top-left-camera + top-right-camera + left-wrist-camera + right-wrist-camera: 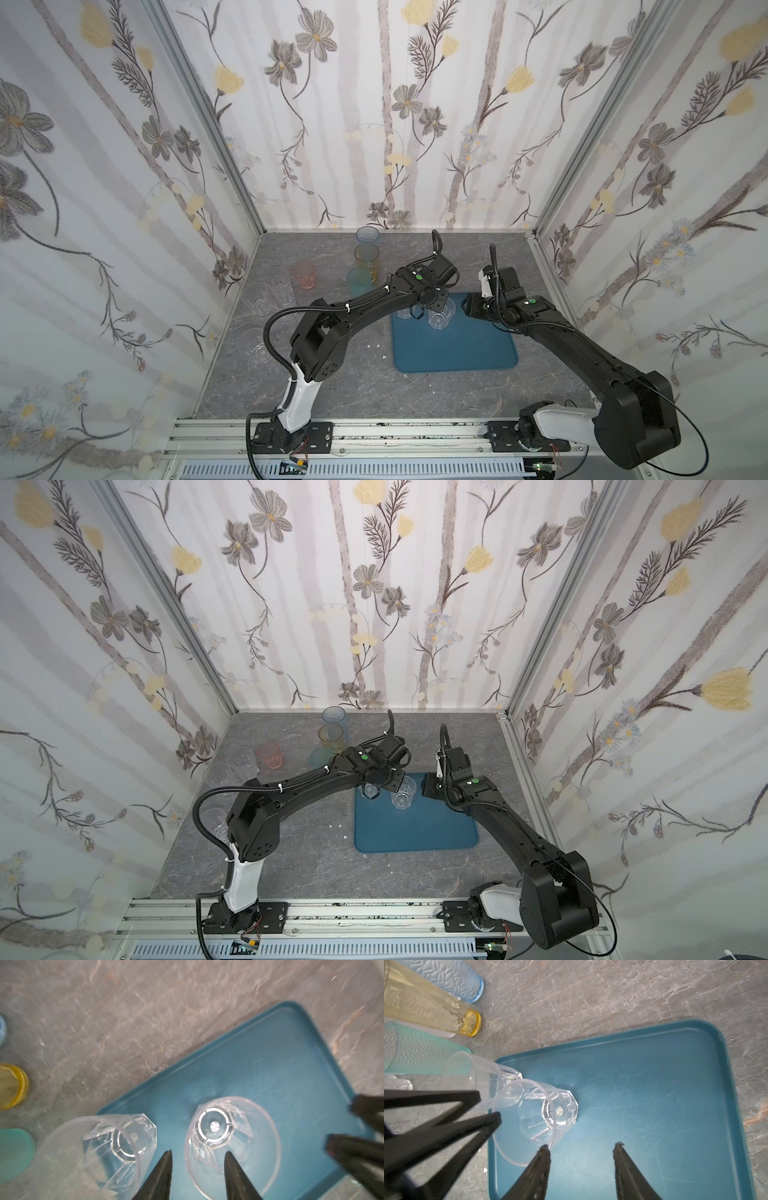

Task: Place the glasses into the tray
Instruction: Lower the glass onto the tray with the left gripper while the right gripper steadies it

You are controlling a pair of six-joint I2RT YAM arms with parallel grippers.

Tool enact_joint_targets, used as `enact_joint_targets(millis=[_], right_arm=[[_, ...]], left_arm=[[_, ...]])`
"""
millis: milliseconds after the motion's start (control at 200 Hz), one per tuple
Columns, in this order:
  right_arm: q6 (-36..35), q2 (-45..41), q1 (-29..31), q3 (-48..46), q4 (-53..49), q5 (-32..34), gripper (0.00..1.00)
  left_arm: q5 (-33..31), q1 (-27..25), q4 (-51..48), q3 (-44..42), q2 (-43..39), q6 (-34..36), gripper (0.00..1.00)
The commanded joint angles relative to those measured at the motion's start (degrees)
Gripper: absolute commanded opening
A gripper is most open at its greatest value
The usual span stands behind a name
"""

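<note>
The blue tray point(457, 345) lies at mid-table in both top views. Two clear faceted glasses stand upright at its far-left corner point(403, 312) point(440, 319). My left gripper point(199, 1152) is open above them. One finger hangs between the two glasses, the other inside the rim of the glass point(216, 1126); it holds neither. My right gripper point(581, 1145) is open over bare tray, one fingertip point(544, 1148) beside that same glass point(550, 1113). Blue point(368, 235), amber point(366, 257), teal point(358, 280) and pink point(302, 275) glasses stand on the table left of the tray.
Several clear glasses point(259, 297) cluster by the left wall, with another point(257, 347) nearer the front. The two grippers are close together over the tray's far-left part point(415, 833). Small white specks point(372, 345) lie on the table left of the tray.
</note>
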Motion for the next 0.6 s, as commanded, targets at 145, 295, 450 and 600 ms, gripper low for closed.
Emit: enact_joint_targets(millis=[145, 295, 450, 600], right_arm=[[-2.56, 4.53, -0.07, 2.11, 0.87, -6.75, 0.49], [-3.21, 8.78, 1.15, 4.95, 0.91, -4.55, 0.42], [-4.10, 13.36, 3.45, 7.64, -0.50, 2.91, 0.33], [-4.63, 15.86, 5.43, 10.42, -1.49, 7.61, 0.22]], left_arm=[[-11.34, 2.02, 2.48, -3.55, -7.55, 1.03, 0.48], [-17.19, 4.66, 9.97, -14.76, -15.26, 1.13, 0.51], [-19.51, 6.71, 20.43, -26.92, -24.98, 0.73, 0.55], [-20.03, 7.84, 27.64, -35.53, -31.81, 0.99, 0.58]])
